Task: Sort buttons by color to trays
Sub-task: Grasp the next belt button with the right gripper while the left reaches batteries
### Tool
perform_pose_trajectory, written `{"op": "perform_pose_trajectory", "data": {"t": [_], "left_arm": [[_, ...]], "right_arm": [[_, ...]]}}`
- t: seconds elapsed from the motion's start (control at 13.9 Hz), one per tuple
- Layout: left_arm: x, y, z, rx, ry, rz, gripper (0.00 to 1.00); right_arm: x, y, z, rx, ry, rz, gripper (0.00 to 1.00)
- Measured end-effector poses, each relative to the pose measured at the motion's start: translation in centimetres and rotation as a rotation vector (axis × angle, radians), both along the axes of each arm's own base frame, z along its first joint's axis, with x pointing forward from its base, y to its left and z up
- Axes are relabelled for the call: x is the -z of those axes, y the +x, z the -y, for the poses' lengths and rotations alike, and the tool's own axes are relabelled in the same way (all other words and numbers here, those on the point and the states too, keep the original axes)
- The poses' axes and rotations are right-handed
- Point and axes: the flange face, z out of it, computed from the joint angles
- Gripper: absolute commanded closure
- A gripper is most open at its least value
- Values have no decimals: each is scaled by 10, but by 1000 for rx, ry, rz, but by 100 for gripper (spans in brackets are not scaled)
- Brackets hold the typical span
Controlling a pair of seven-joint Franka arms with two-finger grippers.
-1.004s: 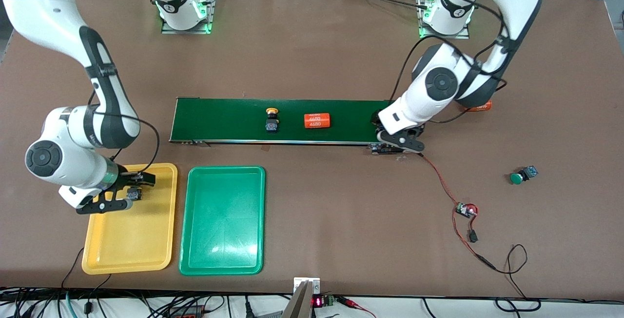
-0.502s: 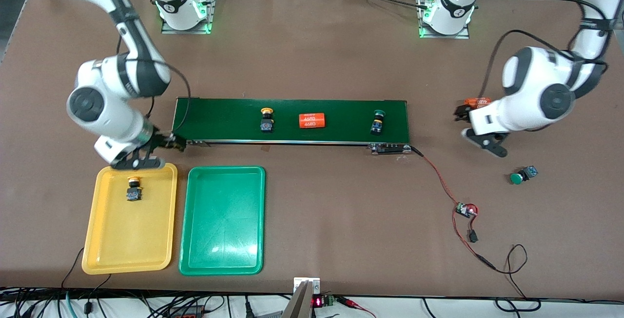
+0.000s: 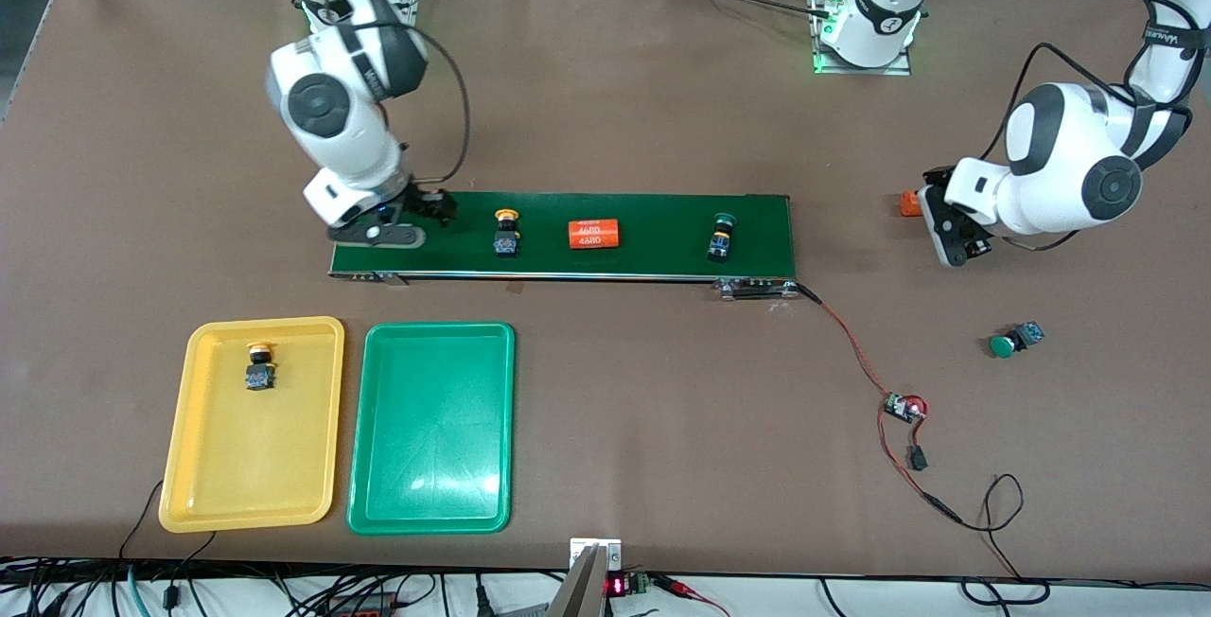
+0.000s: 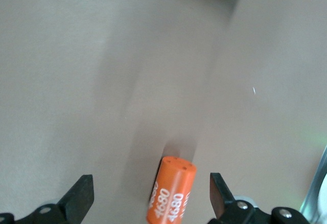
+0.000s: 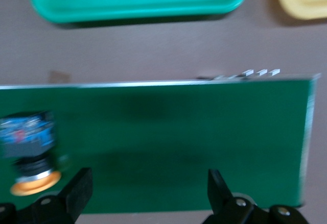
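Observation:
One yellow-capped button (image 3: pixel 259 366) lies in the yellow tray (image 3: pixel 203 475). The green tray (image 3: pixel 430 428) beside it holds nothing. On the conveyor belt (image 3: pixel 653 220) lie a second yellow-capped button (image 3: pixel 506 234) (image 5: pixel 30 157) and a green-capped button (image 3: pixel 722 237). Another green-capped button (image 3: pixel 1012 340) lies on the table toward the left arm's end. My right gripper (image 3: pixel 416 220) (image 5: pixel 148 188) hangs open over the belt's end toward the right arm, beside the yellow-capped button. My left gripper (image 3: pixel 946 224) (image 4: pixel 150 193) is open over the table off the belt's other end, with an orange cylinder (image 4: pixel 171 191) between its fingers, untouched.
A second orange cylinder (image 3: pixel 593 235) lies on the belt between the two buttons. The one by my left gripper shows as an orange end (image 3: pixel 908 203). A small circuit board (image 3: pixel 903 406) with red and black wires trails from the belt's motor end.
The right gripper left the yellow tray, with a yellow-capped button lying in it, and rose to the belt's end. The left gripper swung from the belt to the table's orange cylinder. Belt items drifted toward the right arm's end.

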Motion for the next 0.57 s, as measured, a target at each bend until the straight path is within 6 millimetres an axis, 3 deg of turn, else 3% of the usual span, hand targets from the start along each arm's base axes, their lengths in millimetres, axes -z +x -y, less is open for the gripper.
{"op": "perform_pose_trajectory", "data": {"t": [0.22, 0.57], "left_arm": [[3, -14, -9, 121, -5, 57, 0], [32, -55, 1, 187, 10, 117, 0]], "right_arm": [[-2, -12, -34, 9, 19, 24, 0], [15, 1, -49, 16, 88, 63, 0]]}}
